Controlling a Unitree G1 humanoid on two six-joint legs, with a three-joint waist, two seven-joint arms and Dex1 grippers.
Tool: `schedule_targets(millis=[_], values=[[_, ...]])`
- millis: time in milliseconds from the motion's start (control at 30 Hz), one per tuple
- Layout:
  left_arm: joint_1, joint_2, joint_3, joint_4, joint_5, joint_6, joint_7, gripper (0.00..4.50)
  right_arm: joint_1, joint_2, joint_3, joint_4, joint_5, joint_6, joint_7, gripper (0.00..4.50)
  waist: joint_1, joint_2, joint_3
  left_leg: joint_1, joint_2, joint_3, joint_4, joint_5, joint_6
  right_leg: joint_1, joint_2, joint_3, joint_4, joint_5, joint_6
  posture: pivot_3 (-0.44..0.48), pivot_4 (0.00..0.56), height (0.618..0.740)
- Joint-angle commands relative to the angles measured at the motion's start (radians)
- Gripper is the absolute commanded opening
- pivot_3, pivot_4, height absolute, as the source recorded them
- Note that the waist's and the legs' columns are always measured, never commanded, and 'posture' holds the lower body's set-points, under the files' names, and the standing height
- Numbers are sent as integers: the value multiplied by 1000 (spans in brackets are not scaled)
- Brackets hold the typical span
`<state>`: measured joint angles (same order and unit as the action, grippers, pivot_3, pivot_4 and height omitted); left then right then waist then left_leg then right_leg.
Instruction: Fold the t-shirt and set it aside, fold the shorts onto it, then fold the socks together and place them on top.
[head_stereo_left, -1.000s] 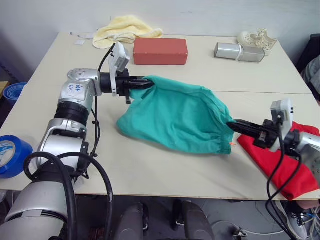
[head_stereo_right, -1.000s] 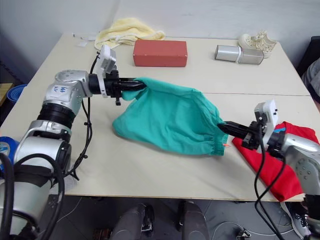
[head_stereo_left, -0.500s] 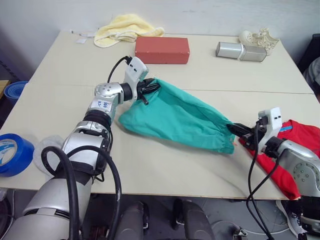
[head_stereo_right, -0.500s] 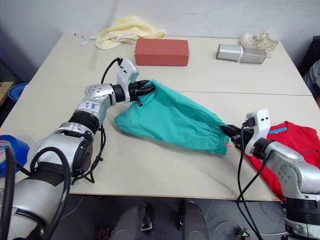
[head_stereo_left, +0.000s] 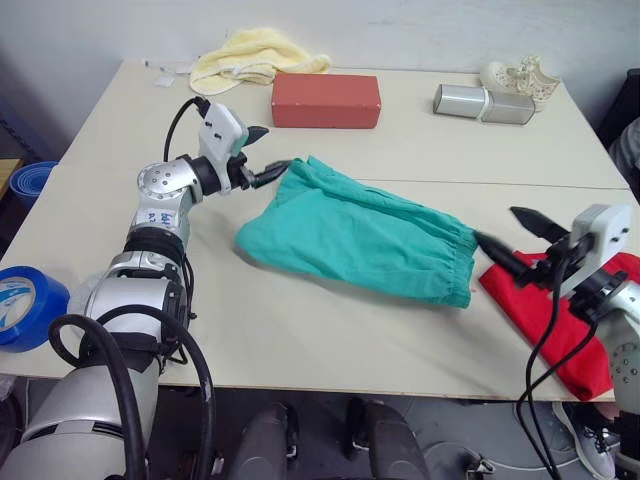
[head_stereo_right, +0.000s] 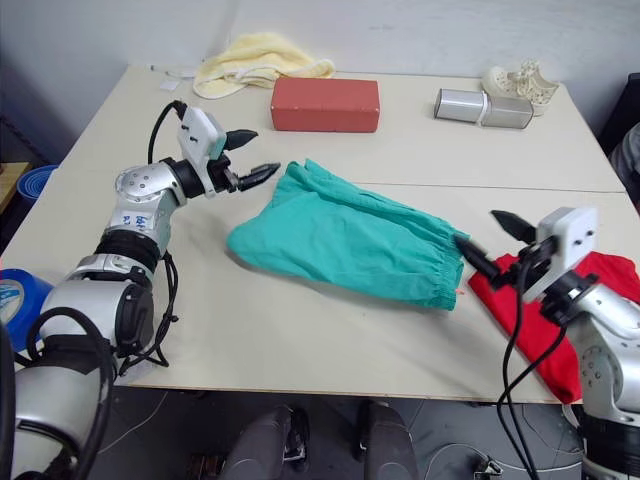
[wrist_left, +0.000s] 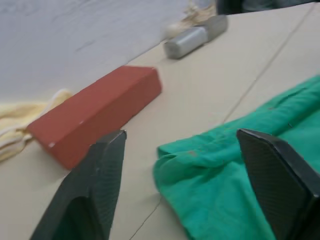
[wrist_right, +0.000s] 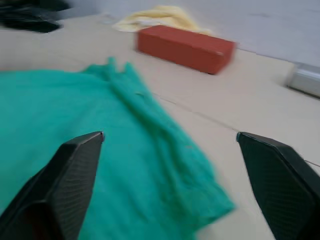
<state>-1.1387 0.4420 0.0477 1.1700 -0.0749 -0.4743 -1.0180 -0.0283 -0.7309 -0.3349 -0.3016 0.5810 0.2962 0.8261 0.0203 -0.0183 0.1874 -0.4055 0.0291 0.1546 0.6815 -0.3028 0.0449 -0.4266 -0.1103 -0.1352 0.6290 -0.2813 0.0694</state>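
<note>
The teal-green shorts (head_stereo_left: 360, 240) lie folded and flat on the middle of the table, with the waistband toward the right. My left gripper (head_stereo_left: 268, 150) is open just off their far left corner, holding nothing. Its fingers (wrist_left: 95, 185) frame that corner of the shorts (wrist_left: 240, 175) in the left wrist view. My right gripper (head_stereo_left: 508, 232) is open just right of the waistband, above the edge of the red t-shirt (head_stereo_left: 560, 320). The t-shirt lies at the table's right front. A small cream object with holes lies at the back right.
A red box (head_stereo_left: 325, 100) and a pale yellow towel (head_stereo_left: 255, 55) sit at the back of the table. A silver box (head_stereo_left: 482, 103) lies next to the cream object with holes. A blue tape roll (head_stereo_left: 25, 305) rests at the table's left front edge.
Both grippers have opened and let go of the shorts, which now rest flat on the table. The left gripper drew back to the left, the right one back to the right.
</note>
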Motion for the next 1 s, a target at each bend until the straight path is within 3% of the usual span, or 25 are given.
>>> schedule_targets(millis=[33,133,233,333,533,667,833,933,1000], values=[[98,8,-35,-177,-64,-96,-261,4483,35,-26,99,-114,-94,-69,53,4500,-2,0,0,0,0,0,0,0,0,0,0,0,0,0,0,0,150,740],[205,28,-67,-314,-82,-112,-358,4483,64,-17,210,-159,-185,-71,29,4500,-7,0,0,1,0,1,2,0,0,0,-1,2,0,0,1,0,150,740],[269,47,-99,-377,-35,-129,-332,4483,75,-14,306,-161,-295,-95,10,4500,-16,0,0,1,1,1,2,0,0,0,-3,4,0,0,0,0,150,740],[305,40,-138,-407,8,-117,-295,4483,56,24,312,-159,-315,-112,-32,4500,-17,0,0,1,0,1,2,0,1,0,-4,4,1,0,0,0,150,740],[266,-26,-233,-281,200,-129,-45,4483,133,33,256,-151,-304,-192,-17,4500,3,0,0,1,-1,-1,2,0,2,1,-3,4,0,1,1,0,150,740],[228,-43,-273,-217,262,-79,32,4483,127,20,259,-95,-366,-208,-39,4500,5,-1,-1,2,-2,-1,3,0,4,3,-4,3,-1,2,3,0,150,740],[204,-45,-313,-171,292,-39,32,3271,48,68,307,16,-445,-215,-105,4500,1,-1,-2,4,-1,-1,3,0,5,5,-6,4,-1,5,2,0,150,740],[215,-51,-322,-189,260,2,-32,2284,17,84,335,67,-476,-257,-104,3876,1,-1,-2,5,0,-1,3,0,4,5,-6,5,-1,5,1,0,150,740],[239,-55,-314,-244,207,65,-115,1627,9,85,344,79,-482,-279,-95,3192,1,0,-2,5,-1,-1,3,0,4,5,-6,4,-1,5,1,0,150,740]])
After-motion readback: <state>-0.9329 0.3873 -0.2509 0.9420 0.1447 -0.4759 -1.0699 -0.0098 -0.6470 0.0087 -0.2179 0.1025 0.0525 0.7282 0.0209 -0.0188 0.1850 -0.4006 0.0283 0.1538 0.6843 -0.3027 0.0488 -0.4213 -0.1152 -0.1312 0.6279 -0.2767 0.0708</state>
